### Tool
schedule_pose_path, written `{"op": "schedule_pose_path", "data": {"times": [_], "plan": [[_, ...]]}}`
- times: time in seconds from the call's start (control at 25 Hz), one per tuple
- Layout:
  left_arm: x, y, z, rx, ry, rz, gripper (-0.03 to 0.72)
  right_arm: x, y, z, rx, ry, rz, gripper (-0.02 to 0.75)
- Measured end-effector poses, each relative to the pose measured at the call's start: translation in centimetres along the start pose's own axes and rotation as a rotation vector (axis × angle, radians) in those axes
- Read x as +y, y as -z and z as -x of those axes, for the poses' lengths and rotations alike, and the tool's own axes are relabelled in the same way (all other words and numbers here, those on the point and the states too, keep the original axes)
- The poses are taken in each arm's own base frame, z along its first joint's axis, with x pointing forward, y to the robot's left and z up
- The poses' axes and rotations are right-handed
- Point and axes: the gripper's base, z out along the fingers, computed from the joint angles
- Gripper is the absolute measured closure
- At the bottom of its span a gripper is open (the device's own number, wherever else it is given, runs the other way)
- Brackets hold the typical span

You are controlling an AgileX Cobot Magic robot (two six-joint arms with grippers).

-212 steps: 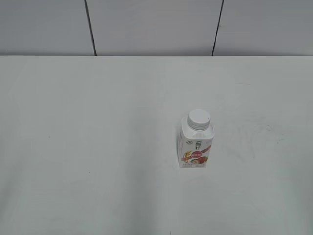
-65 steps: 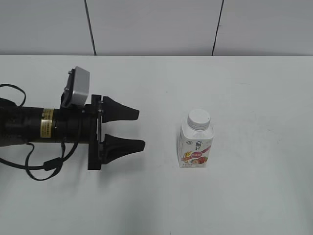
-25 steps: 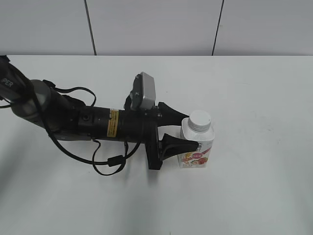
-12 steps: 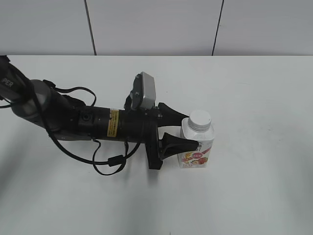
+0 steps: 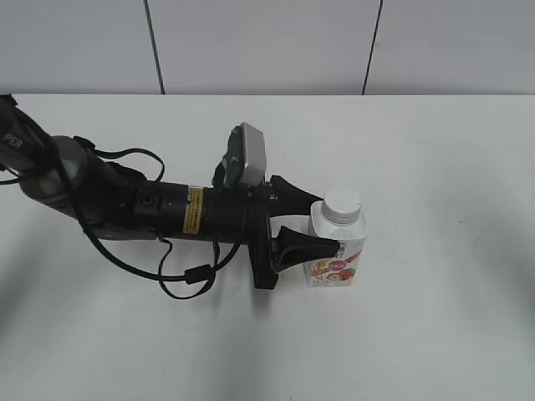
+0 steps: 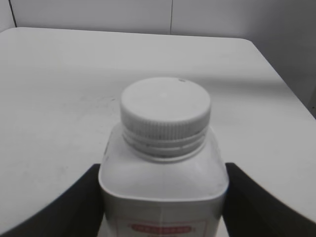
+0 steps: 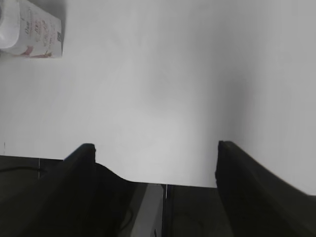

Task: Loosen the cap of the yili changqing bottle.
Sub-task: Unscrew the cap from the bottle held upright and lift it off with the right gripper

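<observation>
White plastic is standing alone on the desk: one yili changqing bottle (image 5: 336, 246), upright, its long axis vertical and its neck pointing straight up, with one ribbed cap (image 5: 341, 203) sitting on the thread. It is resting right of the desk's middle, well apart from every edge, and its red-pink picture label is facing the near edge.

The left gripper (image 5: 316, 221) is reaching in level from the left edge, its two black fingers (image 5: 303, 245) pinching the bottle's body below the shoulders (one finger on the far side, one on the near side). In the left wrist view the fingers (image 6: 79, 202) are pressing against both flanks of the bottle (image 6: 163, 192), and the cap (image 6: 165, 116) is standing free above them.

The right gripper (image 7: 154, 170) is hovering with its jaws spread wide and nothing between them, above bare desk (image 7: 163, 84); the bottle (image 7: 29, 28) is showing in the top left corner of its view. Open desk is lying to the right of the bottle and toward the near and far edges.
</observation>
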Motion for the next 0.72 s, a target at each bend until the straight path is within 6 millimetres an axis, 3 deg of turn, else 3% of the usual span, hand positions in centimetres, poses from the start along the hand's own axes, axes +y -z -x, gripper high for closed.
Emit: {"op": "schedule_pose_path", "data": {"times": [0.32,0.72], "plan": [[0.0,0.0,0.0,0.000,0.000,0.000,0.255,-0.3,-2.8,4.7,0.154,-0.027,0.003,0.263],[0.0,0.0,0.0,-0.001,0.000,0.000,0.255,-0.1,-6.6,8.0,0.247,-0.036,0.026,0.278]]}}
